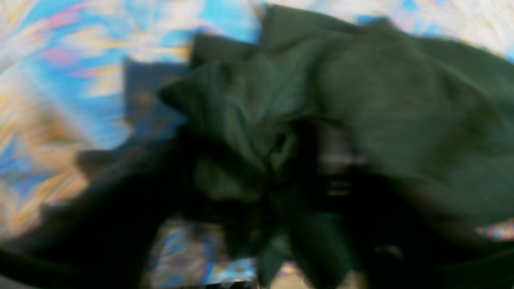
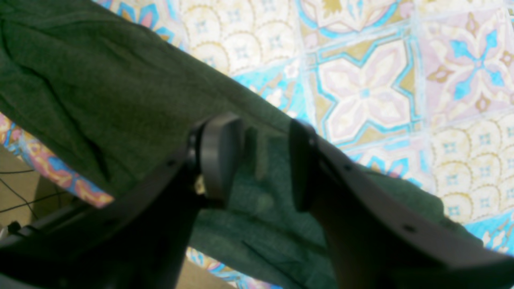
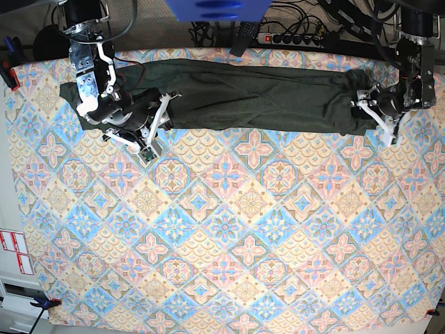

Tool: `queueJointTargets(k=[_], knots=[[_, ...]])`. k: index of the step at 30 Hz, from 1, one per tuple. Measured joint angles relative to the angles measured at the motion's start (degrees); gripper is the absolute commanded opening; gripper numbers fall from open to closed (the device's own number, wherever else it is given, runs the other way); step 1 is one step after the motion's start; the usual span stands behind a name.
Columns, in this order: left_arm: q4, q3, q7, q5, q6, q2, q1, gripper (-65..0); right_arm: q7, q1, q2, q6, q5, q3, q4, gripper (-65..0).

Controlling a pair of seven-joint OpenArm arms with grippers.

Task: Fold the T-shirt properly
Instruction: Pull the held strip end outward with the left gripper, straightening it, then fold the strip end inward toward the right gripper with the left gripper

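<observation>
The dark olive-green T-shirt (image 3: 257, 94) lies stretched as a long, narrow band along the far edge of the patterned table. My left gripper (image 3: 367, 103) is at the shirt's right end. In the blurred left wrist view, bunched fabric (image 1: 249, 132) gathers between its dark fingers, and it is still closing. My right gripper (image 3: 161, 111) is at the shirt's left part. In the right wrist view it (image 2: 259, 160) is open, its two fingers (image 2: 219, 156) standing apart over the shirt's edge (image 2: 120, 100).
The tablecloth (image 3: 229, 229) with its blue, pink and yellow tile pattern covers the table. A power strip (image 3: 299, 38) and cables lie behind the far edge. A red clamp (image 3: 7, 69) sits at the far left corner. The table's edge and the floor (image 2: 24, 188) show in the right wrist view.
</observation>
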Motion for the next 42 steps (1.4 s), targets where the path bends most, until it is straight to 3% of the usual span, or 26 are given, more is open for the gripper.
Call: queueJointTargets(k=[1,7,10,17,24,33,38,42], knots=[[0.0,0.0,-0.2,-0.3,-0.7,0.0,0.0,-51.5,0.0,0.0,0.0,0.0,0.0,0.0,0.0,-42.9],[0.0,-1.1,0.0,-0.3,-4.0,0.8,0.0,-54.4,-0.1,0.0,0.0,0.0,0.0,0.0,0.0,-42.9],[0.0,-4.3,0.6,-0.3,-4.1,1.3,0.0,-65.0,-0.2,0.0,0.0,0.0,0.0,0.0,0.0,-42.9],[-0.6,-11.1,-0.5,-0.3,-4.5,1.7,0.3,-65.0,0.0,0.0,0.0,0.0,0.0,0.2,0.0,-42.9],[-4.8,-16.6,-4.9,5.9,-4.3,0.3,-2.8,-65.0,0.0,0.0,0.0,0.0,0.0,0.1,0.0,-42.9],[-6.9,-18.3,-5.4,7.1,-4.5,-4.5,-5.5,-65.0,0.0,0.0,0.1,0.0,0.0,0.1,0.0,-42.9],[-4.6,-18.3,-4.9,7.3,-4.2,-3.5,-4.6,-65.0,0.0,0.0,0.1,0.0,0.0,0.1,0.0,-42.9],[7.7,-18.6,-5.0,7.6,-4.5,-0.2,2.1,-65.0,0.0,0.1,0.1,0.0,0.1,0.2,0.0,-42.9]])
